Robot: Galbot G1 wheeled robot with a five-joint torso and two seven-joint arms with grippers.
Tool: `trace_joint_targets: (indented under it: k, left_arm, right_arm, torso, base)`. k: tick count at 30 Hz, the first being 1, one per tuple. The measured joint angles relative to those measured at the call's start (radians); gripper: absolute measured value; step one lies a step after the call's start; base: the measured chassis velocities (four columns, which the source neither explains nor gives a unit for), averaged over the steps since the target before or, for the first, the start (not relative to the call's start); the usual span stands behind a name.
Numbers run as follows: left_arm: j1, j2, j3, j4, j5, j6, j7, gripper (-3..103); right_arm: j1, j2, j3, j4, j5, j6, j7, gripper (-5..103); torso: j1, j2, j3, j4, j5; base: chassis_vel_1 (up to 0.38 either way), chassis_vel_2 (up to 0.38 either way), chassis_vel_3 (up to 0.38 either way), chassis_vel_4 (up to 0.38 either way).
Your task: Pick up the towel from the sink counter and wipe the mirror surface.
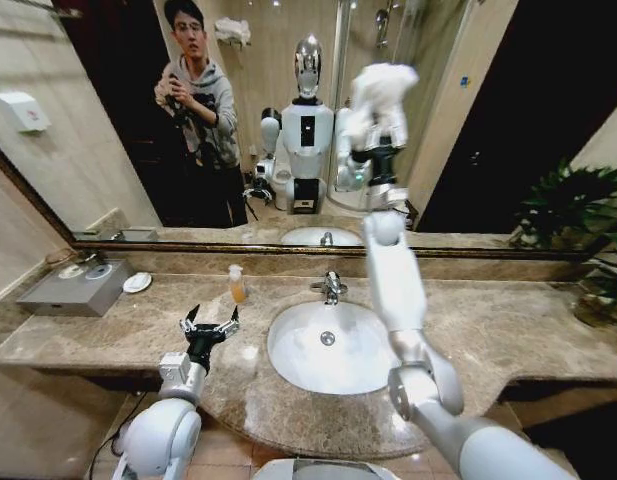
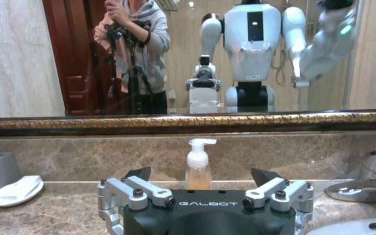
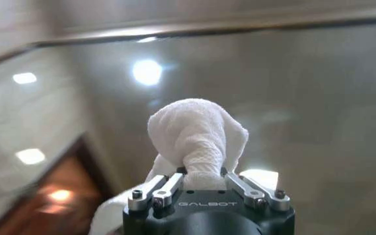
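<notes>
The white towel (image 1: 382,92) is bunched in my right gripper (image 1: 381,132), which is shut on it with the arm raised high in front of the mirror surface (image 1: 488,120). In the right wrist view the towel (image 3: 198,133) bulges out of the right gripper (image 3: 201,172), with the glass (image 3: 305,98) right behind it; I cannot tell if they touch. My left gripper (image 1: 210,324) hovers open and empty over the sink counter (image 1: 488,320), left of the basin. In the left wrist view the left gripper (image 2: 202,176) faces the mirror (image 2: 77,58).
An oval white basin (image 1: 328,345) with a faucet (image 1: 331,287) sits at the counter's middle. A soap pump bottle (image 1: 235,285) stands left of the faucet, with a soap dish (image 1: 137,283) and a grey box (image 1: 73,290) farther left. A potted plant (image 1: 578,240) stands at the far right.
</notes>
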Motion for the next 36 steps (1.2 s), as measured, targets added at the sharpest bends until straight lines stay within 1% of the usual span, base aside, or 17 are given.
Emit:
trace_joint_targets:
  k: [6,12,14,15,16,17,19,21,22,24,25,27,28,30,32,35,36]
  left_arm:
    - [0.0,0.0,0.0,0.0,0.0,0.0,0.0,100]
    - [0.0,0.0,0.0,0.0,0.0,0.0,0.0,100]
    - [0.0,0.0,0.0,0.0,0.0,0.0,0.0,100]
    - [0.0,0.0,0.0,0.0,0.0,0.0,0.0,100]
    - [0.0,0.0,0.0,0.0,0.0,0.0,0.0,100]
    - [0.0,0.0,0.0,0.0,0.0,0.0,0.0,100]
    - [0.0,0.0,0.0,0.0,0.0,0.0,0.0,100]
    - [0.0,0.0,0.0,0.0,0.0,0.0,0.0,100]
    - [0.0,0.0,0.0,0.0,0.0,0.0,0.0,100]
    - [0.0,0.0,0.0,0.0,0.0,0.0,0.0,100]
    - [0.0,0.0,0.0,0.0,0.0,0.0,0.0,100]
    - [0.0,0.0,0.0,0.0,0.0,0.0,0.0,100]
    - [0.0,0.0,0.0,0.0,0.0,0.0,0.0,100]
    - [0.0,0.0,0.0,0.0,0.0,0.0,0.0,100]
    - [0.0,0.0,0.0,0.0,0.0,0.0,0.0,100]
    - [0.0,0.0,0.0,0.0,0.0,0.0,0.0,100]
    - [0.0,0.0,0.0,0.0,0.0,0.0,0.0,100]
  right_arm:
    - [-0.023,0.0,-0.06,-0.055,-0.031,0.036,-0.016,18]
    - [-0.052,0.0,0.013,0.022,0.026,0.013,0.01,18]
    - [-0.062,-0.01,0.029,0.056,0.049,0.001,0.017,18]
    - [-0.073,-0.041,0.051,0.095,0.081,-0.017,0.028,18]
    - [-0.089,-0.091,0.089,0.138,0.123,-0.038,0.038,18]
    - [-0.089,-0.091,0.089,0.138,0.123,-0.038,0.038,18]
    - [-0.105,-0.161,0.168,0.169,0.172,-0.051,0.038,18]
    - [-0.126,-0.214,0.227,0.186,0.22,-0.058,0.034,18]
    - [-0.126,-0.214,0.227,0.186,0.22,-0.058,0.034,18]
    - [-0.176,-0.272,0.25,0.242,0.3,-0.113,0.034,18]
    - [-0.176,-0.272,0.25,0.242,0.3,-0.113,0.034,18]
    - [-0.252,-0.312,0.235,0.337,0.392,-0.215,0.038,18]
    - [-0.252,-0.312,0.235,0.337,0.392,-0.215,0.038,18]
    - [-0.36,-0.342,0.213,0.447,0.458,-0.287,0.042,18]
    - [-0.405,-0.349,0.211,0.482,0.468,-0.299,0.044,18]
    - [-0.551,-0.376,0.213,0.585,0.487,-0.342,0.06,18]
    - [-0.551,-0.376,0.213,0.585,0.487,-0.342,0.06,18]
  torso:
    - [0.0,0.0,0.0,-0.0001,0.0003]
    - [0.0,0.0,0.0,-0.0005,0.0005]
    - [0.0,0.0,0.0,0.0002,0.0009]
    - [0.0,0.0,0.0,0.0008,0.0007]
    - [0.0,0.0,0.0,-0.0003,0.0006]
    - [0.0,0.0,0.0,-0.0003,0.0006]
    - [0.0,0.0,0.0,-0.0014,0.0011]
    - [0.0,0.0,0.0,-0.0011,0.0011]
    - [0.0,0.0,0.0,-0.0011,0.0011]
    - [0.0,0.0,0.0,-0.0007,0.0013]
    - [0.0,0.0,0.0,-0.0007,0.0013]
    - [0.0,0.0,0.0,-0.0002,0.0008]
    - [0.0,0.0,0.0,-0.0002,0.0008]
    - [0.0,0.0,0.0,0.0003,0.0007]
    - [0.0,0.0,0.0,0.0003,0.0008]
    - [0.0,0.0,0.0,-0.0005,0.0009]
    - [0.0,0.0,0.0,-0.0005,0.0009]
  base:
    - [0.0,0.0,0.0,0.0]
    - [0.0,0.0,0.0,0.0]
    - [0.0,0.0,0.0,0.0]
    - [0.0,0.0,0.0,0.0]
    - [0.0,0.0,0.0,0.0]
    - [0.0,0.0,0.0,0.0]
    - [0.0,0.0,0.0,0.0]
    - [0.0,0.0,0.0,0.0]
    - [0.0,0.0,0.0,0.0]
    - [0.0,0.0,0.0,0.0]
    - [0.0,0.0,0.0,0.0]
    - [0.0,0.0,0.0,0.0]
    - [0.0,0.0,0.0,0.0]
    - [0.0,0.0,0.0,0.0]
    - [0.0,0.0,0.0,0.0]
    - [0.0,0.0,0.0,0.0]
    - [0.0,0.0,0.0,0.0]
